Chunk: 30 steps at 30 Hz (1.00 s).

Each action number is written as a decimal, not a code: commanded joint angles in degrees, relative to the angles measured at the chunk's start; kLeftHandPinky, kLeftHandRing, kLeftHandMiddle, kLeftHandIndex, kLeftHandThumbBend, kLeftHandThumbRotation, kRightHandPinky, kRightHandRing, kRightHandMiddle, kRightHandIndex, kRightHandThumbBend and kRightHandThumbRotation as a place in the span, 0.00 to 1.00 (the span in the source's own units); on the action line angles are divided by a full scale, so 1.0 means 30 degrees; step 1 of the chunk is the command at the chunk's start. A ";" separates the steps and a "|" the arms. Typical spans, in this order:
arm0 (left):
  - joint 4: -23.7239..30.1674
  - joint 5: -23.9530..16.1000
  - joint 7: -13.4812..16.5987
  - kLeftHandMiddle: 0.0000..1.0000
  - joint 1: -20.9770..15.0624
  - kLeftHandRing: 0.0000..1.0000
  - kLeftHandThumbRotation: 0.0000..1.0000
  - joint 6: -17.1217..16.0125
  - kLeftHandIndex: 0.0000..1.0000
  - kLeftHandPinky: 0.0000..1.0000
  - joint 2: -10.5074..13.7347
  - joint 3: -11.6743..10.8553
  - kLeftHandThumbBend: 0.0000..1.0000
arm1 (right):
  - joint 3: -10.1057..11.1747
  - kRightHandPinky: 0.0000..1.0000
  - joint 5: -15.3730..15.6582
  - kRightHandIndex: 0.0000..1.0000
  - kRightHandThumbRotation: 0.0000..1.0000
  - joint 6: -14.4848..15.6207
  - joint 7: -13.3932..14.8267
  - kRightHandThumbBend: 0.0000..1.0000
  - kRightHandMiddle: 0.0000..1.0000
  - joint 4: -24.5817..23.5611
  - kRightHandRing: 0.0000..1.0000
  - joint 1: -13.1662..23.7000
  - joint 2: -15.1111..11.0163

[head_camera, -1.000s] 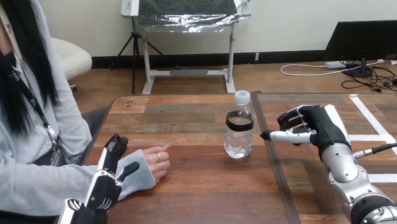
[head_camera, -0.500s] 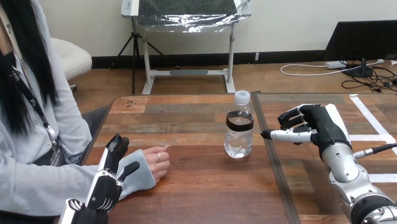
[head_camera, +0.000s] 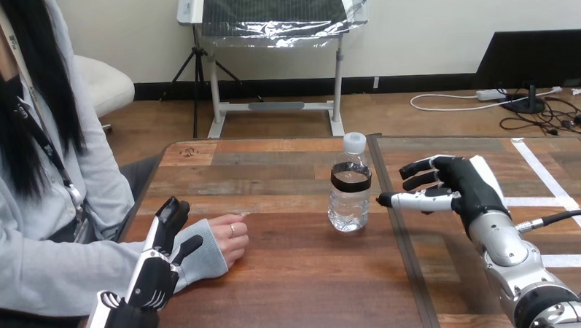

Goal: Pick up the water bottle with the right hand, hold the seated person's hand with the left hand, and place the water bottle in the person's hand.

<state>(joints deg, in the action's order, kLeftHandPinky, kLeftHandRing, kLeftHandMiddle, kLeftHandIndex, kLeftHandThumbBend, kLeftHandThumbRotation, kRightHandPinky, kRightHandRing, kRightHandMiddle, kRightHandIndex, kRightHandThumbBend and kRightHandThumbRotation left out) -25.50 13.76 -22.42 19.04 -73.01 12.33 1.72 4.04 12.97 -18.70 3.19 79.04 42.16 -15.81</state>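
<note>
The bottle (head_camera: 349,198) is clear, see-through plastic with a white cap (head_camera: 354,140) and a black band (head_camera: 350,179) round its shoulder. At its 3 o'clock the right hand (head_camera: 463,187) is black, with a white shell (head_camera: 486,173) on its back and black-and-white fingers (head_camera: 414,200), on a silver forearm (head_camera: 503,245). At the bottle's 8 o'clock the left hand (head_camera: 154,277) is also black and white. The table (head_camera: 299,288) is planks of mixed reddish brown, dark brown and grey-brown wood with streaky grain. White tape lines (head_camera: 545,173) cross it at the bottle's 3 o'clock.
</note>
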 commanded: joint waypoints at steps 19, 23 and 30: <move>0.0480 -0.0126 0.0246 1.00 -0.0709 1.00 0.57 0.0054 1.00 0.91 -0.0019 -0.0112 1.00 | -0.0654 0.82 0.0468 0.95 0.40 -0.0791 -0.1508 1.00 0.91 -0.0615 0.89 0.0916 0.0042; 0.0501 -0.0167 0.0312 1.00 -0.0706 1.00 0.57 0.0048 1.00 0.91 -0.0088 -0.0149 1.00 | -0.0792 0.85 0.0598 0.98 0.44 -0.1006 -0.1572 1.00 0.93 -0.0624 0.92 0.0899 0.0095; 0.0405 -0.0354 0.0385 1.00 -0.0802 1.00 0.58 0.0015 1.00 0.90 -0.0100 -0.0202 1.00 | -0.0784 0.90 0.0516 1.00 0.46 -0.0994 -0.1871 1.00 0.95 -0.0579 0.95 0.0952 0.0231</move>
<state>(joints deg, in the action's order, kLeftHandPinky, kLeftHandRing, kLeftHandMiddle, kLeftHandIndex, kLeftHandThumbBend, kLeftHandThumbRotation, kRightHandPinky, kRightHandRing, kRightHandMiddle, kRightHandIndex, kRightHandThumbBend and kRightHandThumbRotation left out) -25.50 13.39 -21.80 19.09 -72.96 12.34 1.39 1.93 14.63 -20.13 -1.88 79.04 42.16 -15.52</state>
